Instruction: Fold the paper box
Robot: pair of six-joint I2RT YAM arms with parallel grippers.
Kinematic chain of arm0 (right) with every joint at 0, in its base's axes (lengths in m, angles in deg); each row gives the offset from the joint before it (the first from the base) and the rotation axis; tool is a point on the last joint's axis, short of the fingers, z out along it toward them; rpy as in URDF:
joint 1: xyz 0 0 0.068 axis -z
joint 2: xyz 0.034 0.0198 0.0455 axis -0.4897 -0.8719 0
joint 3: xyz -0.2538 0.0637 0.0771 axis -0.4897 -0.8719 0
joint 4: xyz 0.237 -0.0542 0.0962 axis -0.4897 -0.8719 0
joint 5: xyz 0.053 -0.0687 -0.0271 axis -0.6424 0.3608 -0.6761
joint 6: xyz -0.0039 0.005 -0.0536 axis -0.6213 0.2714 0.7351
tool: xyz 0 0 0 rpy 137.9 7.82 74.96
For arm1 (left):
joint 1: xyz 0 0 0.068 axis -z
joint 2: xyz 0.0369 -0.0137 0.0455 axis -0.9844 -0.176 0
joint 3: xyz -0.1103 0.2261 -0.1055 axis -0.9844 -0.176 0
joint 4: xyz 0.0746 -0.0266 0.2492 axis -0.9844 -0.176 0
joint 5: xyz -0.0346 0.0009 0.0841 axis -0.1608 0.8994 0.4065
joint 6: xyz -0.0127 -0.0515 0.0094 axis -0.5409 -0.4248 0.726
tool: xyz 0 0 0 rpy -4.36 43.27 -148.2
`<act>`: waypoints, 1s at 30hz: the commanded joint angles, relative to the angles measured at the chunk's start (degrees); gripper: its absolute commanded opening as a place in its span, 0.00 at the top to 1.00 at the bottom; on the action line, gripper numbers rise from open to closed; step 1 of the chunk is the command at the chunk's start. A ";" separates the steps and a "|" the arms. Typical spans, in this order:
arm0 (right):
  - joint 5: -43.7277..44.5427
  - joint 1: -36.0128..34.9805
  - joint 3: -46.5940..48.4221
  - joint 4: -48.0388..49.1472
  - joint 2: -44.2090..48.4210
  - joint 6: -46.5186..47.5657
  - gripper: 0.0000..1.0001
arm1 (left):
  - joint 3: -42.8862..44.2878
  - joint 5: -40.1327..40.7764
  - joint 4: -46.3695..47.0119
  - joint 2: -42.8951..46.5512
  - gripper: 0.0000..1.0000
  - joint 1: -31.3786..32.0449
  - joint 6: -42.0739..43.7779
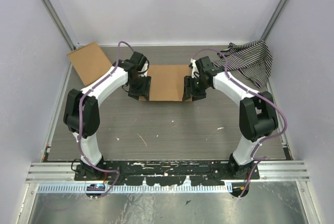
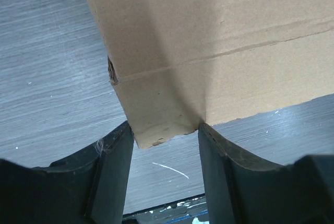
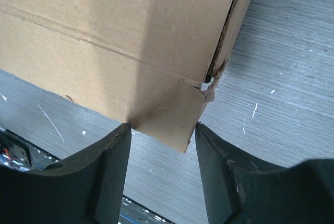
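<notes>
The paper box (image 1: 168, 82) is plain brown cardboard and sits at the middle of the table, between my two arms. My left gripper (image 1: 140, 86) is at its left end and my right gripper (image 1: 192, 87) at its right end. In the left wrist view the folded end of the box (image 2: 209, 36) fills the gap between the fingers (image 2: 117, 151), and both tips touch its edges, so the left gripper (image 2: 163, 127) is shut on it. The right wrist view shows the same: the box's end corner (image 3: 104, 25) is held between the tips of the right gripper (image 3: 162, 127).
A smaller flat cardboard rectangle (image 1: 90, 62) leans at the back left. A black-and-white striped cloth (image 1: 250, 59) lies bunched at the back right. Pale walls close in the table on three sides. The metal rail (image 1: 167, 172) carrying the arm bases runs along the near edge.
</notes>
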 commanded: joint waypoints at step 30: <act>-15.37 3.74 8.79 -9.85 -5.23 -0.46 0.45 | 7.26 -3.59 -8.67 -3.12 0.43 0.40 1.58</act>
